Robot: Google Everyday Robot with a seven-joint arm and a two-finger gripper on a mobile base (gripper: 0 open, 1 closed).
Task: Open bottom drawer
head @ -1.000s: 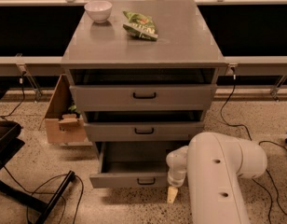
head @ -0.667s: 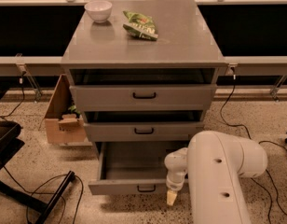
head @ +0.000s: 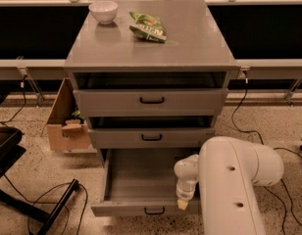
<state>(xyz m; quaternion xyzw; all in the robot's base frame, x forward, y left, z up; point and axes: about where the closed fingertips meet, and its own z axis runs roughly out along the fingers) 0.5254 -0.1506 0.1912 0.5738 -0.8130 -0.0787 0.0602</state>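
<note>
The bottom drawer (head: 136, 177) has slid further out, its tray now mostly showing; the gripper (head: 182, 202) hangs at its front edge, hold impossible to tell; task looks nearly done.

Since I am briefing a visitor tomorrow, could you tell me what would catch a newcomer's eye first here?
The bulky white arm fills the lower right, its gripper hanging over the right side of the bottom drawer, which is pulled well out and shows a bare grey tray. Next come the white bowl and the green snack bag on the grey cabinet top.
</note>
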